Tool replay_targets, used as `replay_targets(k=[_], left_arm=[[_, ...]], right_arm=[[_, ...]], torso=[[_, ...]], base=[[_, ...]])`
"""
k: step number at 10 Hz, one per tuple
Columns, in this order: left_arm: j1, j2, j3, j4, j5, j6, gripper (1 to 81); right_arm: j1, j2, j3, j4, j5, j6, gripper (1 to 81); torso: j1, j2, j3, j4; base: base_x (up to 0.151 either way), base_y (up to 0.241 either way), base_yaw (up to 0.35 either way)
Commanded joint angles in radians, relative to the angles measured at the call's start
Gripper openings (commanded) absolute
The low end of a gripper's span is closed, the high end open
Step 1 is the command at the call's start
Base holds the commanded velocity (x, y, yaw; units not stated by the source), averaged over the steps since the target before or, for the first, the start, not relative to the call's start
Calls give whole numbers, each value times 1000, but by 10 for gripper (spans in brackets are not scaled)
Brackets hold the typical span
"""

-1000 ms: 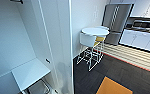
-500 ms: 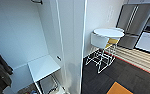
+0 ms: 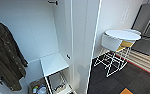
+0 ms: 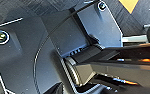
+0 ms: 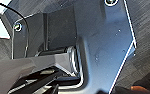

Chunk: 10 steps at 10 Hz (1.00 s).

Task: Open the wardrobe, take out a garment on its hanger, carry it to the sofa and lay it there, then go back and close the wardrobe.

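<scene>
The wardrobe [image 3: 66,37] stands open in the head view, its white interior filling the picture from nine o'clock through twelve, with one white door [image 3: 87,47] swung out and seen nearly edge-on just right of centre. Inside, at nine o'clock, a dark olive buttoned jacket [image 3: 4,52] hangs against the white back wall, its hem reaching down toward seven o'clock. A white shelf [image 3: 53,63] sits low in the cabinet just below centre, at about six to seven o'clock, and to the left of it, toward the bottom edge, lies a basket [image 3: 38,88] of small mixed items too blurred to name. A short dark rail fitting [image 3: 53,2] shows at twelve o'clock, against the top edge. Beyond the door, at three o'clock, a round white table [image 3: 122,34] stands near the wall, with a white chair [image 3: 111,42] tucked under it and a yellow seat [image 3: 126,45] just beside that; both rest on white wire legs over dark carpet [image 3: 131,80]. A grey steel appliance [image 3: 147,27] stands at two o'clock, and an orange carpet patch [image 3: 127,91] lies at five o'clock. Both wrist views look down past dark robot bodywork to dark carpet; the left one has a yellow patch [image 4: 128,4] at one o'clock. For either pincer, I cannot tell whether it is spread or pressed together.
</scene>
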Motion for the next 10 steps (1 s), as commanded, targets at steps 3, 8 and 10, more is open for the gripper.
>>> replay_targets(k=[3, 8, 10], left_arm=[[-34, 10, 4, 11, 36, 4, 811], [-32, 11, 4, 11, 36, 4, 811], [-32, 14, 4, 11, 36, 4, 811]], right_arm=[[25, 5, 7, 1, -58, 1, 811], [28, 7, 7, -1, -58, 1, 811], [28, 5, 7, -1, -56, 1, 811]], torso=[[0, 0, 0, 0], [0, 0, 0, 0], [0, 0, 0, 0]], base=[[0, 0, 294], [0, 0, 293], [0, 0, 286]])
